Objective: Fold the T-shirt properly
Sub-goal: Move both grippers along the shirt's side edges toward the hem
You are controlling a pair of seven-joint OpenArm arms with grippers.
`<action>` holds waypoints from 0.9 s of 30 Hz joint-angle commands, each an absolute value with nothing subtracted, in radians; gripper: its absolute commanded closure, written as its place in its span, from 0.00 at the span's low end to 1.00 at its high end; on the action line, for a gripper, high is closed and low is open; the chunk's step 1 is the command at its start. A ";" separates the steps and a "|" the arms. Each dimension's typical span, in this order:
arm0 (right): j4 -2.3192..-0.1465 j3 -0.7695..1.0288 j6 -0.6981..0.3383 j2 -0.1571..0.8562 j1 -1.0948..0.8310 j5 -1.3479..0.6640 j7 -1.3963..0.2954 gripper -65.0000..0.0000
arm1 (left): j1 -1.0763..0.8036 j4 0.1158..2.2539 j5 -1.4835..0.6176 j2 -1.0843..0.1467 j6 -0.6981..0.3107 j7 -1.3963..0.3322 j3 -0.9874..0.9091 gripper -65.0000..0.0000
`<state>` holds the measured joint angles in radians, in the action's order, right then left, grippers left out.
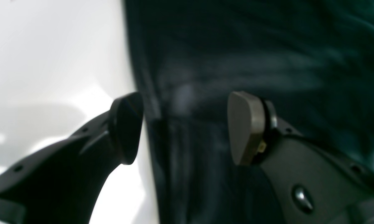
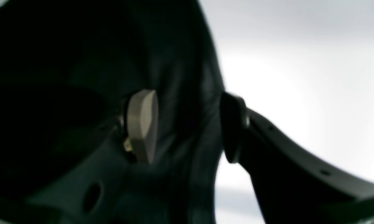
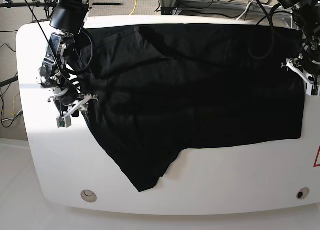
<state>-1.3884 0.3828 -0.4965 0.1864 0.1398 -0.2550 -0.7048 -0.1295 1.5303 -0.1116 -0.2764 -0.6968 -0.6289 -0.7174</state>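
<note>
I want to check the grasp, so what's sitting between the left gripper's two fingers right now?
The hemmed edge of the T-shirt lies between the left gripper's open fingers, beside the white table. The left wrist view shows it; no pinch is visible yet.

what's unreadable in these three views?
- T-shirt: printed side not showing in base view, only plain black; folds lost in the dark cloth.
- Left pincer: wrist view blurred; contact with the shirt edge between its open jaws unclear.
- Right pincer: wrist view dark and blurred; cloth lies between the jaws, grip unclear.
- Both arms' upper parts: cut off by base view's top edge.
</note>
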 commanded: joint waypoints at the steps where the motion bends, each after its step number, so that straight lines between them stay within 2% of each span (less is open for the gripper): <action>1: -1.360 0.374 -0.514 0.204 0.194 -0.282 -0.645 0.52 | -0.087 1.496 -0.127 -0.311 -0.698 -0.597 -0.710 0.39; 6: -1.257 0.372 -0.517 0.205 0.272 -0.247 -0.613 0.51 | -0.018 1.436 -0.097 -0.341 -0.698 -0.587 -0.685 0.38; 15: -1.092 0.380 -0.512 0.206 0.399 -0.178 -0.556 0.48 | 0.083 1.357 -0.045 -0.385 -0.638 -0.572 -0.648 0.37; 17: -1.002 0.394 -0.495 0.202 0.446 -0.159 -0.513 0.50 | 0.134 1.287 -0.046 -0.402 -0.628 -0.558 -0.635 0.37; 27: -0.827 0.387 -0.481 0.209 0.513 -0.153 -0.435 0.51 | 0.267 1.021 -0.071 -0.444 -0.613 -0.487 -0.607 0.35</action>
<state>-0.8474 0.3916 -0.4828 0.1940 0.4782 -0.1368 -0.4625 0.2283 1.0630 -0.0582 -0.4076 -0.6228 -0.5289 -0.6075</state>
